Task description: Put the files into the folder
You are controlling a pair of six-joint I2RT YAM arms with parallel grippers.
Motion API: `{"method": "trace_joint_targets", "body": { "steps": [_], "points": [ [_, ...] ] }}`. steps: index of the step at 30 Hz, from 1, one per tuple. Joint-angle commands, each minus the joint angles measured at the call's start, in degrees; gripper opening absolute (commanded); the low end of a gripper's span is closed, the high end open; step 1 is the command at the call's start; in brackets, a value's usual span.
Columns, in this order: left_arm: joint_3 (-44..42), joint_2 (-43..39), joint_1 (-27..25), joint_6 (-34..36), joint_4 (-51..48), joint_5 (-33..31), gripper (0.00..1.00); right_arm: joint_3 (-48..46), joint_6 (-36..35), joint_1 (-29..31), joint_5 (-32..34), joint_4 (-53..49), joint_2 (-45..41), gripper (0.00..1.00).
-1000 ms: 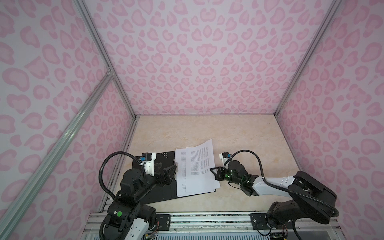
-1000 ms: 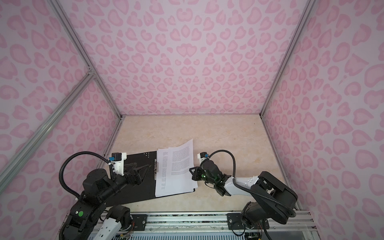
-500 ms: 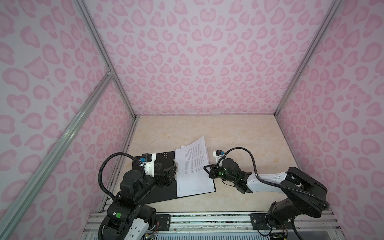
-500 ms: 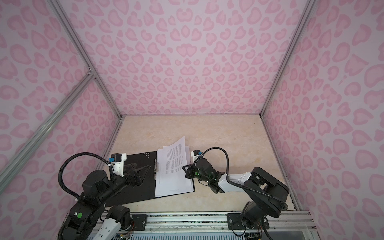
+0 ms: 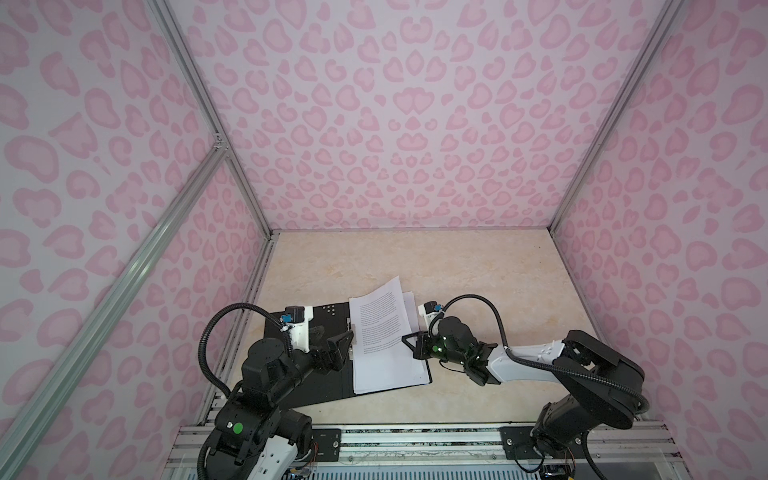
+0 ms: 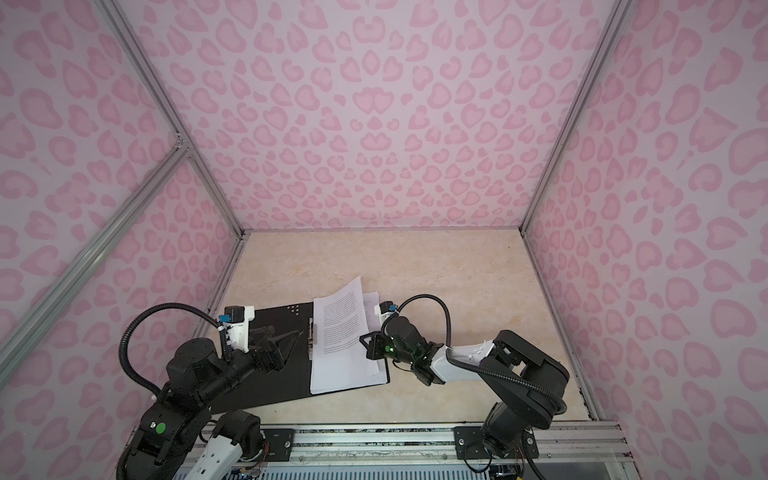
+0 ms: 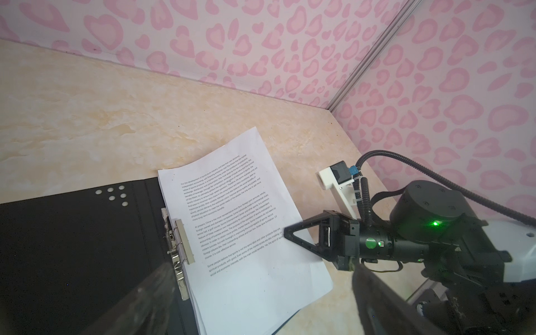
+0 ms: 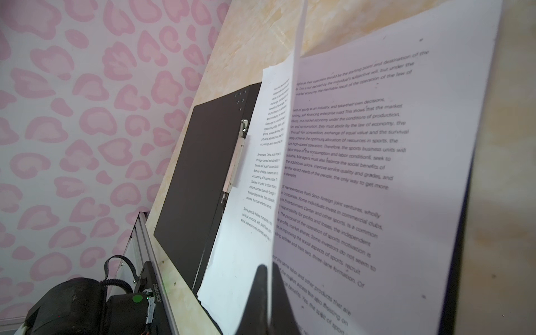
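The folder (image 5: 307, 386) (image 6: 286, 382) lies open near the front left, black inside up, with a metal clip (image 7: 179, 249) along its spine. The files (image 5: 382, 345) (image 6: 340, 345) are stacked on its right half. My right gripper (image 5: 405, 337) (image 6: 362, 337) (image 8: 268, 272) is shut on the right edge of the top sheet (image 8: 261, 174), which stands lifted and bowed above the sheets below (image 8: 377, 159). My left gripper (image 5: 345, 345) (image 7: 261, 266) hovers open over the folder's spine beside the clip, holding nothing.
The beige tabletop (image 5: 457, 270) is boxed in by pink patterned walls on three sides. A metal rail (image 5: 415, 440) runs along the front edge, where both arm bases are mounted. The left arm's body (image 8: 87, 307) shows low in the right wrist view.
My right gripper has moved left toward the folder's spine with the top sheet's edge, so the sheet now bows upward. The left arm has not moved.
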Motion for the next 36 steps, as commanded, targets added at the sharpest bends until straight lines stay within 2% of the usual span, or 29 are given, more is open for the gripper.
{"method": "trace_joint_targets", "body": {
  "steps": [1, 7, 15, 20, 26, 28, 31, 36],
  "points": [
    [0.47, 0.31, 0.07, 0.49, 0.19, -0.3, 0.97, -0.01, -0.18, 0.0, -0.58, 1.61, 0.53, 0.0],
    [0.47, 0.31, 0.1, 0.47, 0.16, -0.39, 0.97, -0.14, -0.1, 0.0, -0.7, 1.82, 0.88, 0.03],
    [0.47, 0.43, 0.07, 0.42, 0.1, -0.48, 0.97, -1.33, -0.52, -0.02, 1.44, 0.81, 0.53, 0.33],
    [0.53, 0.22, 0.03, 0.45, 0.1, -0.4, 0.97, -1.08, -2.36, -0.1, 3.74, -2.79, 0.39, 0.49],
    [0.54, 0.14, 0.08, 0.49, 0.1, -0.4, 0.97, 1.3, -8.85, -0.25, 14.95, -16.56, -0.99, 0.63],
    [0.56, 0.13, 0.09, 0.49, 0.09, -0.39, 0.97, 2.63, -10.43, -1.05, 16.42, -19.18, -1.02, 0.66],
    [0.54, 0.27, 0.1, 0.49, 0.05, -0.31, 0.97, 4.47, -10.72, -3.33, 14.65, -19.1, 0.38, 0.71],
    [0.48, 0.31, 0.09, 0.47, 0.1, -0.35, 0.97, 7.86, -9.95, -8.5, 6.24, -14.62, 6.44, 0.71]
  ]
}}
